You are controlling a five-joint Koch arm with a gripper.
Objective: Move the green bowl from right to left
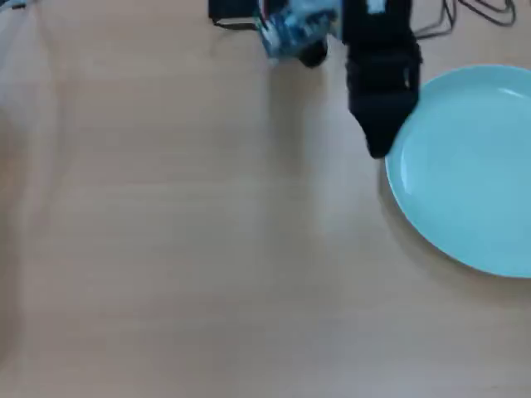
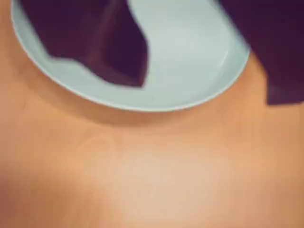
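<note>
In the overhead view the green bowl [image 1: 473, 166] runs off the right edge, so its far side is out of sight, and the black gripper [image 1: 379, 148] covers a bit of its left rim. The gripper's top is cut by the upper edge, and only one dark tip shows, so its jaws cannot be told apart. A blurred blue part [image 1: 294, 33] beside it cannot be identified. In the wrist view the bowl [image 2: 190, 57] is cut off at the top, and two blurred dark gripper shapes hide parts of it.
</note>
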